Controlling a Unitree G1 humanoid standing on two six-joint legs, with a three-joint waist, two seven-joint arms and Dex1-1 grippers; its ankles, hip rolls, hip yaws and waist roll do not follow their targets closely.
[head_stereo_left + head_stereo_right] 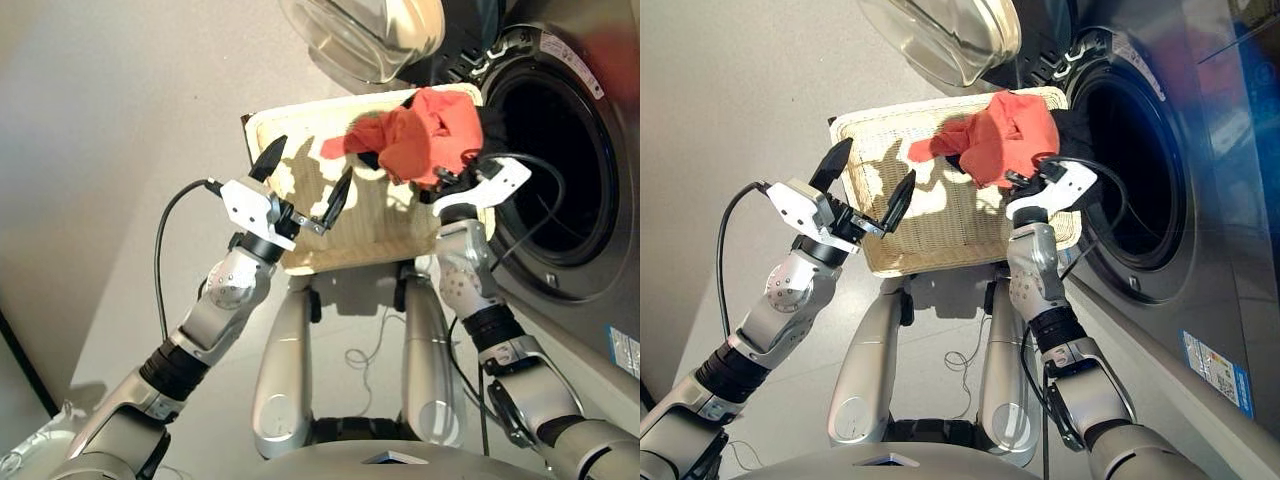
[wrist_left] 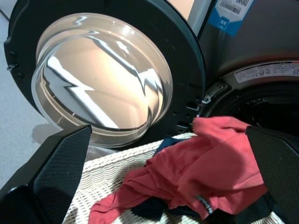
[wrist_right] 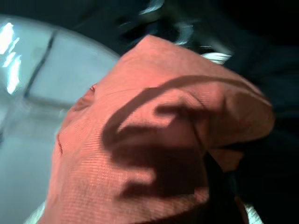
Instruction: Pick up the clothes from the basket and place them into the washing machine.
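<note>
The cream-white basket (image 1: 365, 235) sits in front of me, beside the washing machine (image 1: 590, 290), whose porthole (image 1: 550, 160) is open. A coral red garment (image 1: 420, 135) is bunched up at the basket's far right corner, over dark clothes (image 2: 154, 210). A black piece (image 1: 492, 125) lies by the porthole rim. My right gripper (image 1: 452, 172) is buried in the red garment and shut on it; in the right wrist view the red cloth (image 3: 149, 140) hides the fingers. My left gripper (image 1: 312, 165) hovers open over the basket's bare left half, holding nothing.
The round glass door (image 1: 350, 35) hangs open just beyond the basket's far edge. Grey floor (image 1: 120, 150) spreads to the left. Cables (image 1: 165, 250) loop from both wrists.
</note>
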